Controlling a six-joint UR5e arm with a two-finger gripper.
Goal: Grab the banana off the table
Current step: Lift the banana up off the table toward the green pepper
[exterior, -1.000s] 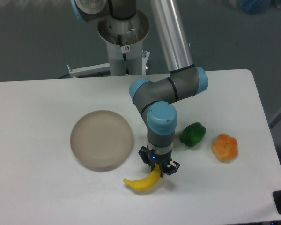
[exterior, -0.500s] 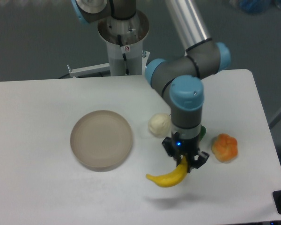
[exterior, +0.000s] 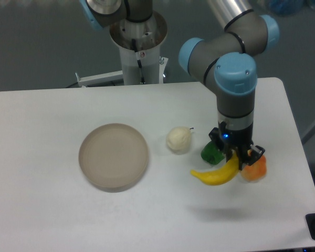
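My pincer (exterior: 236, 156) is pinching the banana (exterior: 216, 174) at its right, upper end, and the rest of the fruit curves down and out to the left below my fingers. The banana hangs clear of the desk (exterior: 52, 210), with its shadow lying on the white surface below it. My arm reaches in from above, wrist tilted slightly off straight down. A green fruit (exterior: 211, 153) sits just left of my pincer, an orange fruit (exterior: 254, 169) just right, partly hidden. A cream pear (exterior: 178, 139) and round beige plate (exterior: 113, 156) lie farther left.
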